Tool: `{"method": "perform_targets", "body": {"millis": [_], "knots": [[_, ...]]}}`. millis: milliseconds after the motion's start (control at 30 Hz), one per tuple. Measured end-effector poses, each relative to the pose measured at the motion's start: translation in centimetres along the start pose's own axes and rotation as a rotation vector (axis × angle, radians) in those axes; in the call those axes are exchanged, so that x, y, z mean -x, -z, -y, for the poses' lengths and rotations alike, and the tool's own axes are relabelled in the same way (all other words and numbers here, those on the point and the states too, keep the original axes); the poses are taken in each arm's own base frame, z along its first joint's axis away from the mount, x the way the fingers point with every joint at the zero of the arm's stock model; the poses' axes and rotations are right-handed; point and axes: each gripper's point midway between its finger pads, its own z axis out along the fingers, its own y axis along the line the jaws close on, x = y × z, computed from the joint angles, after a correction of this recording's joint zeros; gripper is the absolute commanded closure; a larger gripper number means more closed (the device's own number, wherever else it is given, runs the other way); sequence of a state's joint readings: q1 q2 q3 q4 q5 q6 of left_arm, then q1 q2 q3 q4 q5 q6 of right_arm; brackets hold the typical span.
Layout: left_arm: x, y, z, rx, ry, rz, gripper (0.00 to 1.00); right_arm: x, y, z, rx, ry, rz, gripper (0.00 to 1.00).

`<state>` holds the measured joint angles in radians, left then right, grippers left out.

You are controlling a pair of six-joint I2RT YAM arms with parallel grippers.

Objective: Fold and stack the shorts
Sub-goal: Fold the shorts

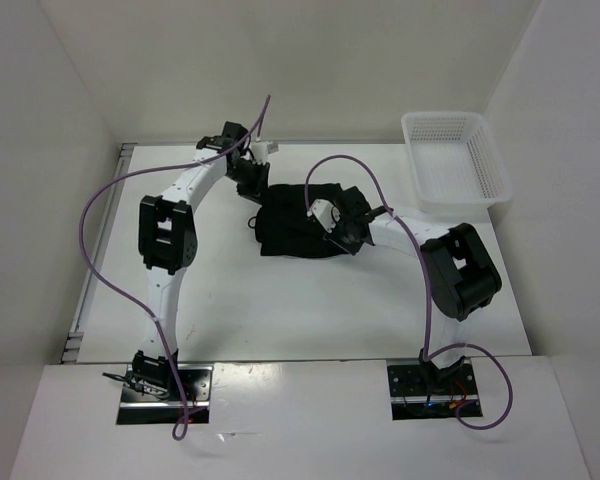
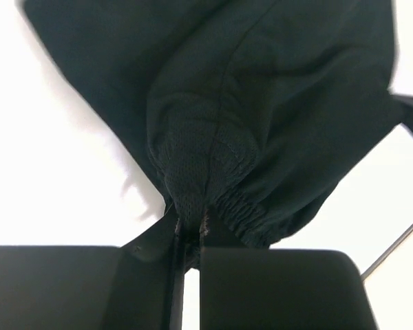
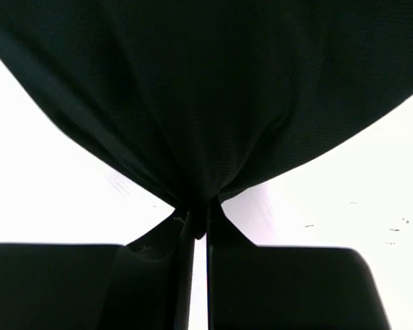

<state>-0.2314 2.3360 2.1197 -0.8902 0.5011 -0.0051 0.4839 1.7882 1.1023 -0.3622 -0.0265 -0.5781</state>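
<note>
1. Left gripper [image 2: 191, 237]: jaws drawn nearly together, pinching a gathered, elastic edge of the shorts [image 2: 261, 103]. In the left wrist view the fabric bunches into the narrow gap between the fingers.

2. Shorts: lying at the middle of the table [image 1: 280, 310], between the two arms, as a loose dark heap with uneven edges (no crisp fold line shows in the overhead view). The part at the left grip is lifted off the surface.

3. Right gripper [image 3: 199, 220]: jaws likewise narrow, clamped on a pinch of the shorts. In the right wrist view the cloth fans outward from the grip point.

4. Basket [image 1: 458, 203]: standing at the far right corner of the table, well apart from the shorts; nothing is visible in it.

5. Progress assessment: early stage. Both grips are established, one at each side of the garment, which suits spreading or the first fold. Remaining, by judgement: flatten the shorts, fold them, then place them on the stack location.
</note>
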Motion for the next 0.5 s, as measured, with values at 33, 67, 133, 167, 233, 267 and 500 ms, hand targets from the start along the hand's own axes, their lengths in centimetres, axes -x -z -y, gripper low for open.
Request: {"method": "perform_targets", "body": {"millis": [33,67,133,167,233,267,500], "knots": [[0.7,0.3,0.0,-0.007,-0.005,0.019,0.93,-0.1,-0.1,0.1,-0.007,0.007,-0.002,0.98],[1.4,0.8,-0.1,-0.011,-0.01,0.042,0.89,-0.3,-0.1,0.1,-0.01,0.013,-0.005,0.96],[2.6,1.6,-0.7,-0.009,-0.014,0.083,0.79,-0.4,-0.3,0.1,-0.013,0.021,-0.003,0.71],[2.8,1.8,-1.0,-0.007,-0.014,0.094,0.66,-0.3,-0.3,0.2,-0.016,0.023,0.002,0.6],[2.7,1.7,-2.0,0.003,0.0,0.095,0.6,-0.5,-0.4,0.2,-0.018,0.025,-0.002,0.46],[2.4,1.3,-2.6,0.006,0.009,0.089,0.56,-0.8,-0.4,0.1,-0.017,0.03,-0.013,0.43],[-1.1,-2.5,-4.5,0.007,0.07,-0.018,0.18,-0.5,-0.1,0.7,-0.041,0.04,-0.015,0.17]]}}
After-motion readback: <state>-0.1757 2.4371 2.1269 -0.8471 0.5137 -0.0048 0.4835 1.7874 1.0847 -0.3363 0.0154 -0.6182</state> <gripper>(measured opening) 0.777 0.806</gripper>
